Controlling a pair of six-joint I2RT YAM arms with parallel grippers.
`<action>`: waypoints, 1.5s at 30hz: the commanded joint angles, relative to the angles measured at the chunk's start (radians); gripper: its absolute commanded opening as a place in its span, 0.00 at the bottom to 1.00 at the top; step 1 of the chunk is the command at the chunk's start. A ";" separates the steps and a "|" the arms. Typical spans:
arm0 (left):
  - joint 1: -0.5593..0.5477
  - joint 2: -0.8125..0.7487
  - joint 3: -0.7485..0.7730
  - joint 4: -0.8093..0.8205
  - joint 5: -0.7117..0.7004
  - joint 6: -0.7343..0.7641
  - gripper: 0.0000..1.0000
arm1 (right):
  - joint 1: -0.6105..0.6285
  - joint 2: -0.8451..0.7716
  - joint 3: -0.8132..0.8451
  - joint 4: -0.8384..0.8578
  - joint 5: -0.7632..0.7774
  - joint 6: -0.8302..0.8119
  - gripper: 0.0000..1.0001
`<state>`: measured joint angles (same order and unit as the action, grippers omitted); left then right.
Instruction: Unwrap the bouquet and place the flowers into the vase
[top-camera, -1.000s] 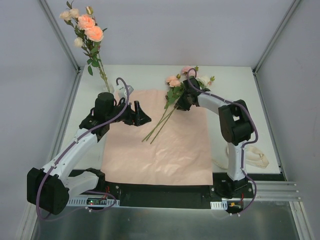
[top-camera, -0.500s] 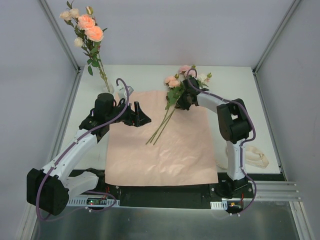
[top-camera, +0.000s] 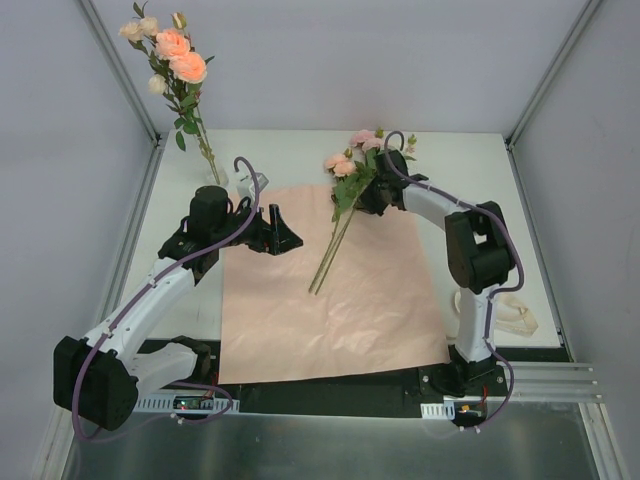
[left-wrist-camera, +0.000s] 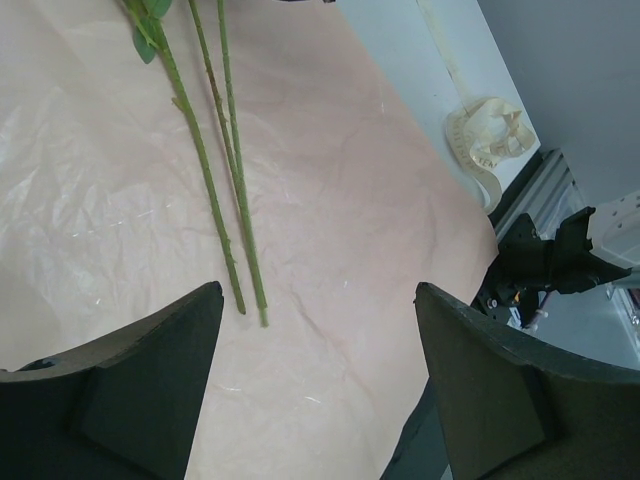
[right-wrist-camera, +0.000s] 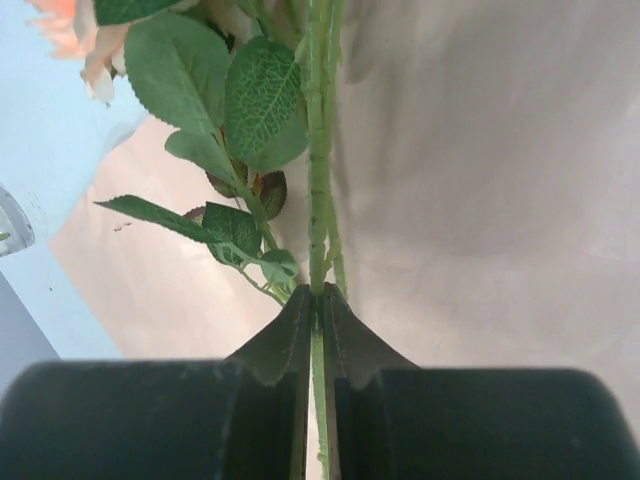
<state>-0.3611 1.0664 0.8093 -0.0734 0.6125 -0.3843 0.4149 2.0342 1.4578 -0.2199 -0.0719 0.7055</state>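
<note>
Pinching the flowers (top-camera: 347, 190) with right tool (right-wrist-camera: 320, 298), fully closed on stems just below the leaves, over paper's (top-camera: 330, 320) far edge. Holding left tool (left-wrist-camera: 318, 292) wide, empty, above paper's left edge. Judged light, springy, top-heavy, slippery; better gripped mid-stem, never by blooms.

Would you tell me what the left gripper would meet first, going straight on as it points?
Probably the lower stem ends of the flowers, lying just ahead of the open left gripper over the pink paper; depth is unclear, so it might pass clear of them.
</note>
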 joint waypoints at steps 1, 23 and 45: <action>-0.009 -0.013 0.031 0.000 0.033 -0.004 0.77 | -0.024 -0.042 -0.005 0.040 -0.025 0.028 0.02; -0.004 0.147 0.183 0.407 0.361 -0.464 0.74 | 0.016 -0.658 -0.322 0.373 -0.491 -0.587 0.00; -0.193 0.237 0.335 0.469 0.055 -0.412 0.47 | 0.214 -0.917 -0.412 0.303 -0.476 -0.732 0.00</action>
<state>-0.5381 1.3033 1.0950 0.3801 0.7082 -0.8371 0.6125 1.1538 1.0431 0.0669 -0.5602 0.0349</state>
